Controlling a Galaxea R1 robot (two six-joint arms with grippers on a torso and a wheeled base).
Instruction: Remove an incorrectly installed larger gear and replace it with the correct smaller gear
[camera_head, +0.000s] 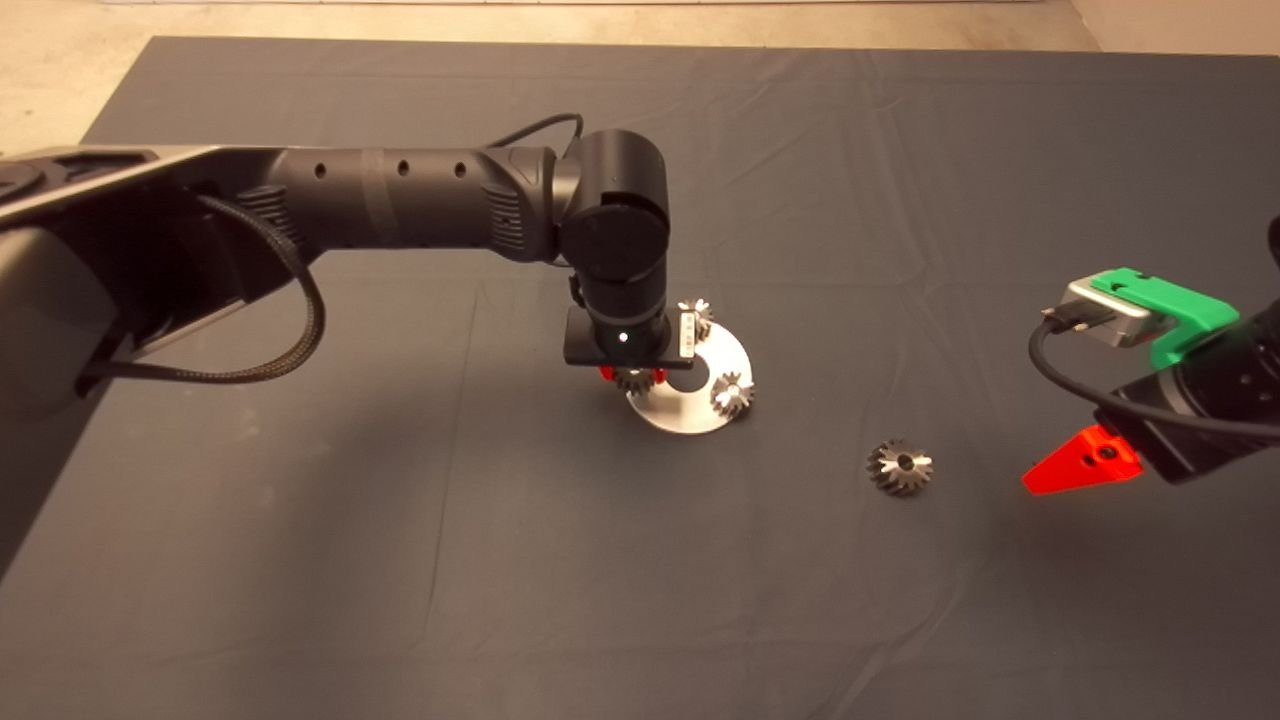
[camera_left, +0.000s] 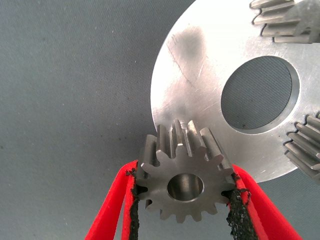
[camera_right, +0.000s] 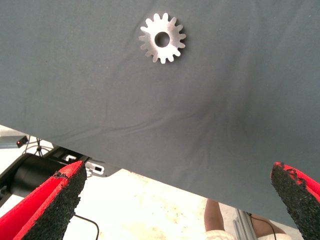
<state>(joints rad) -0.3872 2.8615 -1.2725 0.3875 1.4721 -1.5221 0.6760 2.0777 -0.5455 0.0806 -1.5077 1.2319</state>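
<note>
Nearest in the left wrist view, the left gripper (camera_left: 185, 200) had its two pads pressed against opposite sides of the smaller gear (camera_left: 186, 183), so it was closed on that gear. The gear sat at the rim of the round metal plate (camera_left: 200, 85), its teeth overlapping the plate's edge. Whether it was fully seated on a peg could not be told, since the bore showed only its metal inner wall and some grey.

Farther along the plate, past its large central hole (camera_left: 260, 92), two more small silver gears stood at the rim, one (camera_left: 282, 20) beside the hole and the other (camera_left: 305, 145) across from it. In the head view the left arm reached in over the plate (camera_head: 690, 415), hiding most of the held gear (camera_head: 632, 379).

Well apart from the plate, on the dark mat (camera_head: 400, 560), lay the larger gear (camera_head: 900, 466), resting alone with its centre hole facing up. Beyond it, near the mat's right edge, the right gripper (camera_right: 185, 200) waited with its fingers spread wide and nothing between them.

Judging by this layout, the removal looked finished: the larger gear was off the plate and set aside. The replacement was under way, with the smaller gear at the vacant position. What seemed left was confirming it was seated, letting go and withdrawing.
</note>
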